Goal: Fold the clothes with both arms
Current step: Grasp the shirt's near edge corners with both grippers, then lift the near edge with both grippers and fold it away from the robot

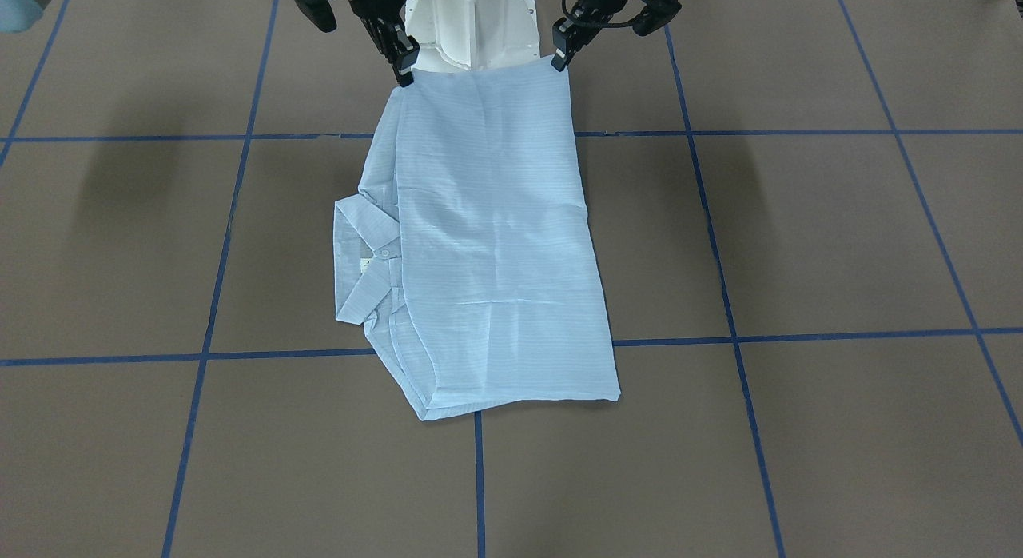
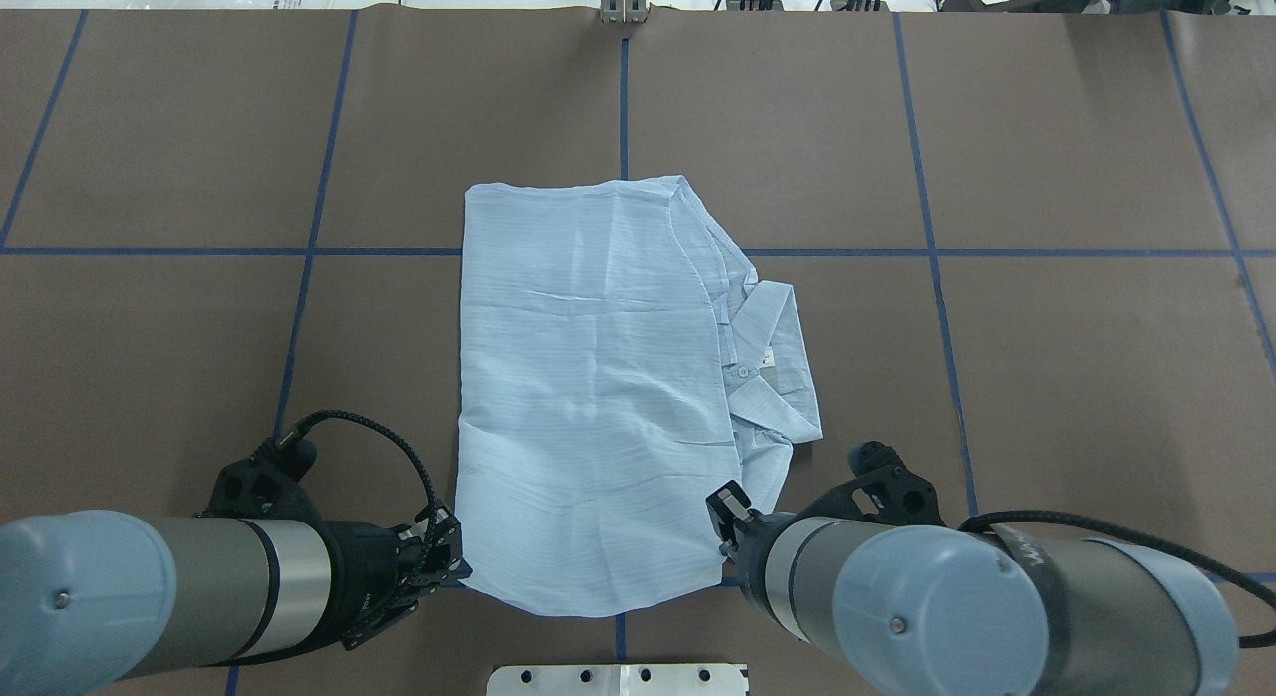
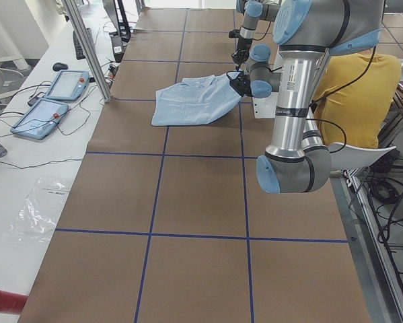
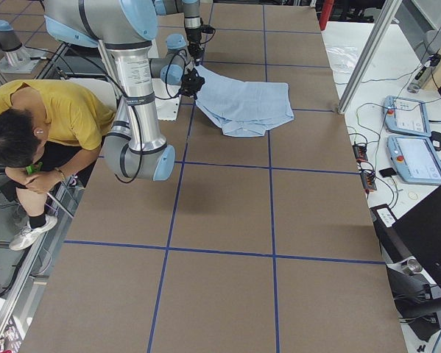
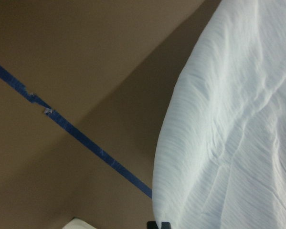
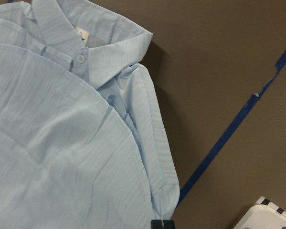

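Note:
The light-blue pinstriped shirt (image 1: 495, 238) lies folded into a long rectangle in the middle of the table (image 2: 150, 357). Its collar (image 2: 776, 352) sticks out on my right side, and the label and a white button (image 6: 79, 58) show in the right wrist view. My left gripper (image 2: 457, 568) is shut on the shirt's near left corner, and also shows in the front-facing view (image 1: 562, 57). My right gripper (image 2: 730, 531) is shut on the near right corner, and also shows in the front-facing view (image 1: 405, 70). The near edge is held slightly raised by my grippers. The shirt also shows in the left wrist view (image 5: 238, 124).
The white pedestal base (image 1: 471, 22) stands right behind the held edge. Blue tape lines (image 2: 624, 108) grid the brown table. A seated person in yellow (image 4: 58, 110) is beside the robot. Teach pendants (image 3: 53, 94) and an aluminium post (image 3: 87, 50) stand along the far side.

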### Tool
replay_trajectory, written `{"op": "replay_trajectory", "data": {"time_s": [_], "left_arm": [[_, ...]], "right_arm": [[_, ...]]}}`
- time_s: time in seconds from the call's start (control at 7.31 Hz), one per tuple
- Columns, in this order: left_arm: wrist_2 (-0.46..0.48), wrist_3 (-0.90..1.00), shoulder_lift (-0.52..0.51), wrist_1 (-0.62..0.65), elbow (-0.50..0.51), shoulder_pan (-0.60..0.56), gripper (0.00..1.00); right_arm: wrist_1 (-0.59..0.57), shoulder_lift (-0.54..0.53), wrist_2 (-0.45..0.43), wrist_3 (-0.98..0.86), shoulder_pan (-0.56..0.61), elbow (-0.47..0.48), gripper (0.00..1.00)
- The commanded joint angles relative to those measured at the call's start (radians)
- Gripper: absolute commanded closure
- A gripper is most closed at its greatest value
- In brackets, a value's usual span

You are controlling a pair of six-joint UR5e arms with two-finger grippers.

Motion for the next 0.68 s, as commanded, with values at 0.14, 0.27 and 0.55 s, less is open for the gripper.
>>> {"op": "replay_trajectory", "data": {"time_s": [0.14,0.27,0.55], "left_arm": [[-0.017,0.175,-0.091,0.023,0.031,-0.181,1.0],[-0.03,0.224,-0.141,0.019,0.138,-0.256,1.0],[-0.068,0.318,-0.219,0.001,0.299,-0.372,1.0]], "right_arm": [[-0.02,0.114,0.069,-0.057,0.206,-0.117,1.0],[0.017,0.169,0.14,-0.127,0.292,-0.223,1.0],[0.203,0.216,0.206,-0.192,0.391,-0.451,1.0]]}}
